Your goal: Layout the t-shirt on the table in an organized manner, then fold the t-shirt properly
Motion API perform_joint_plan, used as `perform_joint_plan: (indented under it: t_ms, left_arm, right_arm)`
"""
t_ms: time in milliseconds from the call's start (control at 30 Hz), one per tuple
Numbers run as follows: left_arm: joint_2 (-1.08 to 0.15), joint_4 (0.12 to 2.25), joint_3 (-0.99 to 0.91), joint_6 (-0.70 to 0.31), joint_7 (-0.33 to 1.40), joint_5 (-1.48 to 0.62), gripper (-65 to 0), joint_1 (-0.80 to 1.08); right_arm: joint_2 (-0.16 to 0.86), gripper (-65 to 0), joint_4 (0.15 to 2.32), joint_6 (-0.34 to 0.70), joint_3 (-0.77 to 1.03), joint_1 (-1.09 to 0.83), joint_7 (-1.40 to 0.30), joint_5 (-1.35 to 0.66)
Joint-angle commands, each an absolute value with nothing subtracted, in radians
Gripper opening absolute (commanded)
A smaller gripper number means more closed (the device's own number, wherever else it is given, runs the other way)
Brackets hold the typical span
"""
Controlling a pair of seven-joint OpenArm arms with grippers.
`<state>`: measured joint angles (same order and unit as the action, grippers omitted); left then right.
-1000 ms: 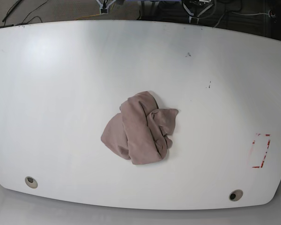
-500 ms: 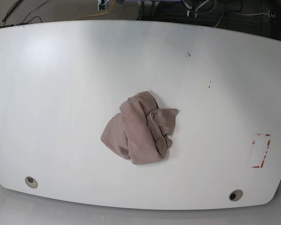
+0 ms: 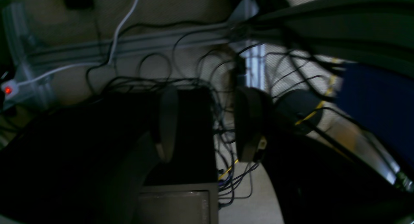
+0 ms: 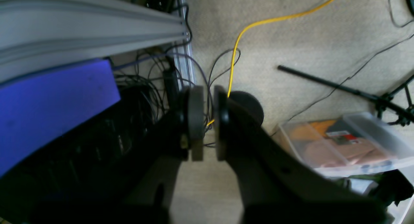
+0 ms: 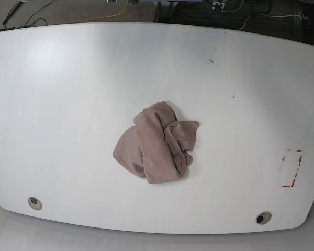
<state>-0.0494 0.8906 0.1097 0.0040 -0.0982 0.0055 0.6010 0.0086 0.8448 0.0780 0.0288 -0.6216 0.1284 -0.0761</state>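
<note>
Still unchanged: t-shirt [image 5: 157, 149] bunched mid-frame on table [image 5: 68, 104].
Left gripper [image 3: 207, 123]: parted, empty.
Right gripper [image 4: 207, 122]: nearly closed, empty.
Meaning: layout unstarted.

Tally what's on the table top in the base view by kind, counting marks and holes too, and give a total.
T-shirt, crumpled in a heap: 1
Round grommet holes: 2
Red tape rectangle: 1
Total: 4, all on the white table. No end effector shows in this view.

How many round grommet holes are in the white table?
2, both along the white table's near edge: one round grommet hole near the left corner, one near the right.
</note>
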Motion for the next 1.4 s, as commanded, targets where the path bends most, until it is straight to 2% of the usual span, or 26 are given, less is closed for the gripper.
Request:
perform_joint_plan:
  t_ms: [0, 300, 533, 633, 933, 1367]
  left_arm:
    - [-0.064, 0.958, 0.097, 0.005, -0.107, -0.001, -38.3, 0.654]
    - [-0.064, 1.124, 0.035, -0.001, -0.102, -0.038, -38.3, 0.786]
    - [-0.059, 1.201, -0.051, -0.13, -0.099, -0.038, -38.3, 0.862]
    - [-0.059, 1.23, -0.082, -0.154, -0.099, -0.039, -38.3, 0.894]
    - [-0.058, 1.325, -0.162, -0.183, -0.102, -0.039, -38.3, 0.963]
    - [-0.054, 1.514, -0.188, -0.182, -0.104, -0.038, -38.3, 1.075]
  right_arm:
    - [0.01, -60.2, 0.911, 0.077, 0.03, -0.674, 0.137, -0.076]
    - [0.012, -60.2, 1.075, 0.077, 0.03, -0.791, 0.096, -0.076]
    - [0.012, -60.2, 1.201, 0.077, 0.03, -0.885, 0.087, -0.076]
    - [0.012, -60.2, 1.247, 0.077, 0.03, -0.92, 0.085, -0.076]
    - [0.012, -60.2, 1.36, 0.077, 0.028, -1.012, 0.085, -0.074]
    - [0.012, -60.2, 1.635, 0.077, 0.03, -1.165, 0.054, -0.073]
